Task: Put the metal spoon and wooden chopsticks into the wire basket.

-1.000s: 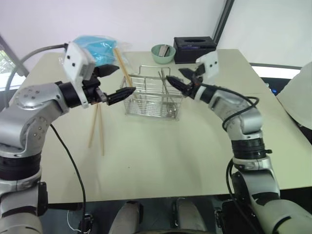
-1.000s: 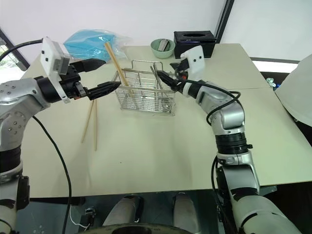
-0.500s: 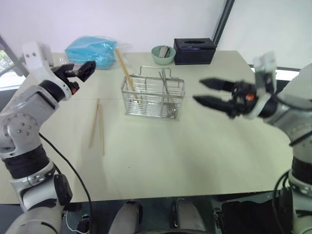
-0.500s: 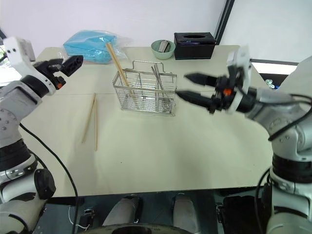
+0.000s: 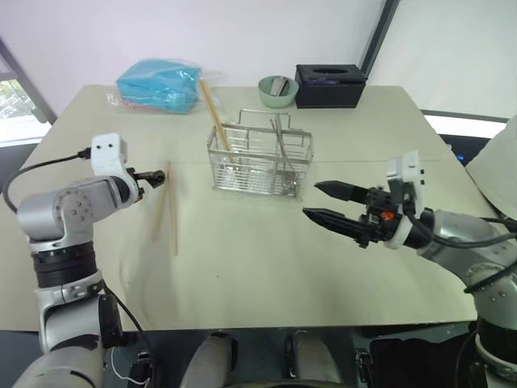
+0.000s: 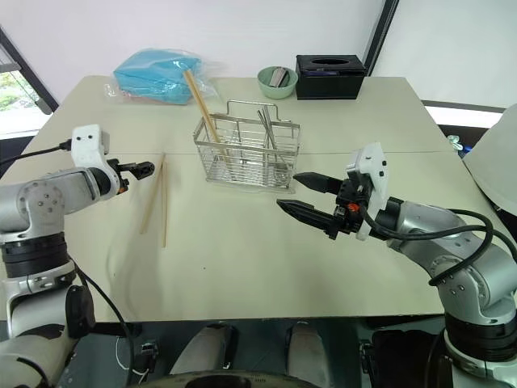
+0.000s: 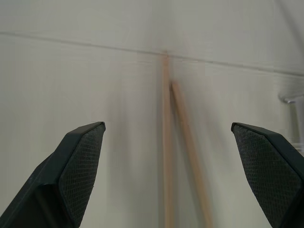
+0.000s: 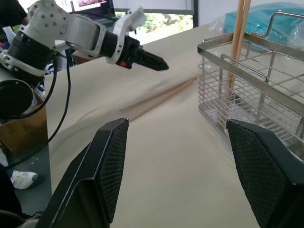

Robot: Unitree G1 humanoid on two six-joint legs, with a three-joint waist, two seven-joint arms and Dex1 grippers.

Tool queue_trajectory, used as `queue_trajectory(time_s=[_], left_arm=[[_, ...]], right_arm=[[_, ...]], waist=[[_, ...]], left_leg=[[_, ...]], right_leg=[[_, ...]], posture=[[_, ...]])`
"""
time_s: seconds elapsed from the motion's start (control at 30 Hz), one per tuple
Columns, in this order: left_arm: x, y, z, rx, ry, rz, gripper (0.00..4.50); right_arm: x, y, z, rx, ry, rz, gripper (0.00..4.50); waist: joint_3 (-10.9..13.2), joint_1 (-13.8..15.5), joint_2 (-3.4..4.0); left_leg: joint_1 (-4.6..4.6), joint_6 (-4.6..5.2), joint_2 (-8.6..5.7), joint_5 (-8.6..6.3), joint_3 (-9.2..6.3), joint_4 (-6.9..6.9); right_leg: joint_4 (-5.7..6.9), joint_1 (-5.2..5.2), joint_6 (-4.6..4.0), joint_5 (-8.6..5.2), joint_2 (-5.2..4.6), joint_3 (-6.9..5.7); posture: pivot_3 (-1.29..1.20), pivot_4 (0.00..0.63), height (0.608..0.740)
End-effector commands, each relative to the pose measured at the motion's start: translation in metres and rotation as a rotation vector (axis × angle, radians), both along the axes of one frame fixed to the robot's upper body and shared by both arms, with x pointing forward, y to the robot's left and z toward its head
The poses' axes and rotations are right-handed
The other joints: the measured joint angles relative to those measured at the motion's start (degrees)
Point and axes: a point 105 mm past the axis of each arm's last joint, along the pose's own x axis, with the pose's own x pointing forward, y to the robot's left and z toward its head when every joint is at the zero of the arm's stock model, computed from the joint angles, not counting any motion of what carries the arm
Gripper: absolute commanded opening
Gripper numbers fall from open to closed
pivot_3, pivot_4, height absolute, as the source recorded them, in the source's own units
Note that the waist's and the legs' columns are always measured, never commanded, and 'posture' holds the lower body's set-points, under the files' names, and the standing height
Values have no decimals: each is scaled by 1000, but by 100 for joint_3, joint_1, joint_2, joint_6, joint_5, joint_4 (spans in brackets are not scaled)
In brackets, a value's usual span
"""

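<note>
1. Nearest, at about 4 o'clock on the surface [image 6: 242,267]: right end effector [image 6: 300,194], fingers parted and empty, lying level and aimed toward 9 o'clock, well apart from the basket. Probably parked clear so the other arm has room.
2. At about 9 o'clock: left end effector [image 5: 153,175], spread to its widest and empty, tilted downward with its tips just beside the far ends of a loose pair of wooden chopsticks [image 5: 171,214]. In the left wrist view, both sticks lined up between the two pads [image 7: 78,156], not yet touched; likely a straddling pose ahead of a pinch.
3. Loose sticks flat on the surface, side by side, nearly touching at the far end, running roughly from 12 to 6 o'clock, near the basket's 9 o'clock side. Lying flat like this, apt to roll or splay when squeezed; a low, centred grip called for.
4. Past centre, toward 12 o'clock: wire basket [image 6: 246,153], upright, handle loop raised. Another pair of chopsticks [image 6: 200,109] already leaning in its 9 o'clock end compartment, tops tipped outward over the rim.
5. Thin metal utensils standing in a compartment further toward 3 o'clock, most likely including the metal spoon [image 5: 280,145]; bowl hidden behind the wires, so not certain.
6. Farthest, along the 12 o'clock edge: blue plastic bag [image 6: 157,69], green bowl [image 6: 278,81], black box [image 6: 329,66], all uninvolved.
</note>
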Motion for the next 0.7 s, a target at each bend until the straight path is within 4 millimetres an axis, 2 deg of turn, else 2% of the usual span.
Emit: queue_trajectory(time_s=[0.03,0.37,0.5,0.7], left_arm=[[2,0,-3,20,8,-8,4500],[10,-9,-23,68,62,-53,4500],[13,-15,-37,75,100,-73,4500],[14,-14,-57,67,166,-54,4500]], right_arm=[[-7,1,6,14,-23,-10,3343],[0,-7,0,23,16,-109,3343],[-2,-7,2,17,16,-107,3343],[1,-14,1,-3,21,-145,3343]], waist=[[0,8,0],[0,3,0],[0,4,0],[-7,9,7]], left_leg=[[0,0,0,0,0,0],[-2,0,0,0,0,-2],[-2,0,0,0,1,-2],[2,1,0,0,1,-2]], right_leg=[[-1,1,0,0,-1,0],[-4,0,0,0,-3,0],[-5,0,0,0,-4,0],[-5,7,0,0,-4,-1]], posture=[[0,150,654],[0,150,654],[0,150,654],[0,150,654]])
